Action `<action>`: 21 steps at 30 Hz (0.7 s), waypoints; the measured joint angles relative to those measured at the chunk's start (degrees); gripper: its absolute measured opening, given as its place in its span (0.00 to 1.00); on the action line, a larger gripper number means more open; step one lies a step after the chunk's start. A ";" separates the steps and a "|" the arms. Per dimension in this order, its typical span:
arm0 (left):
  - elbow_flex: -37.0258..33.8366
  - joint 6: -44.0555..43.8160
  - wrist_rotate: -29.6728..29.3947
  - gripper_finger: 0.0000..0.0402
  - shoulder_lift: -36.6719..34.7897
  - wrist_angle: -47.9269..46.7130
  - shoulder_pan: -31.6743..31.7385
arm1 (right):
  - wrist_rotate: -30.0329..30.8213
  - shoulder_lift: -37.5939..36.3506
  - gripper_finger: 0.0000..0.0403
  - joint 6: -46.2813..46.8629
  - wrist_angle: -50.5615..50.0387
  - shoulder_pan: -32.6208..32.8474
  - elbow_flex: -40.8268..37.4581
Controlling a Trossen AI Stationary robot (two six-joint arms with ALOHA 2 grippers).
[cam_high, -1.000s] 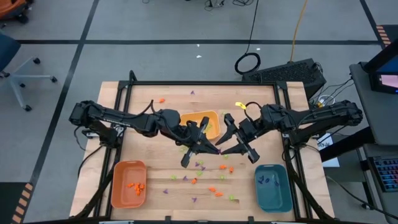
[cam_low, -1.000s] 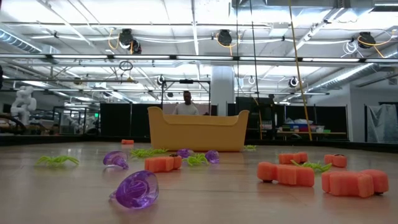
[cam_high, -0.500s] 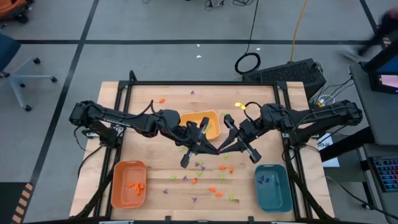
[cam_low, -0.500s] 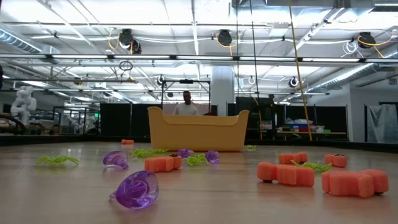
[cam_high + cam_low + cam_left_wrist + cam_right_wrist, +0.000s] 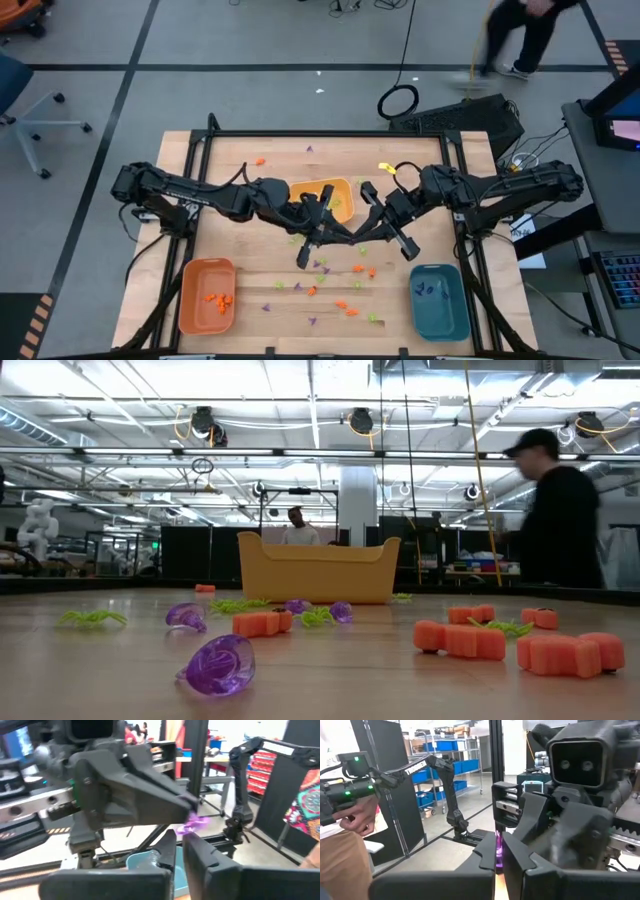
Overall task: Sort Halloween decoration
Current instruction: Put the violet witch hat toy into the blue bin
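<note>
**Sort roughly a third done, handoff in progress mid-desk**

Desk (image 5: 230,150) carries three trays. Orange tray (image 5: 207,295), near-left: a handful of orange pieces inside. Teal tray (image 5: 440,300), near-right: a few purple pieces. Yellow tray (image 5: 322,198), far centre: partly under the arms, contents hard to tell from above.

Both arms meet over the desk centre, just in front of the yellow tray. Right claw (image 5: 352,238) is clamped fully together; in the left wrist view a purple piece (image 5: 192,824) sits right at its tips, so it looks pinched there. Left claw (image 5: 318,240) is nearly closed, also at that piece. I can't tell whether it has let go.

Left to sort: loose pieces (image 5: 340,290) in orange, green and purple scattered between the two near trays, plus strays near the far edge (image 5: 260,161). Low view confirms plenty on the wood: purple (image 5: 218,663), orange (image 5: 460,640), green (image 5: 90,618).

Judgement: next is the purple piece going to the teal tray.
</note>
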 joint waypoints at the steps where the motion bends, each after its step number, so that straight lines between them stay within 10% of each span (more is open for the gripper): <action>1: -0.02 -1.05 -0.94 0.11 -0.04 -0.12 0.03 | 0.02 0.00 0.00 0.14 -0.02 0.00 0.00; 11: 0.00 -5.64 -4.87 0.46 -0.55 0.29 0.16 | -0.17 -0.04 0.00 1.14 -1.72 0.07 -0.02; 21: 0.00 -18.43 -5.90 0.52 -4.00 -3.53 2.34 | 0.57 -5.01 0.00 14.87 -8.22 -0.09 -0.02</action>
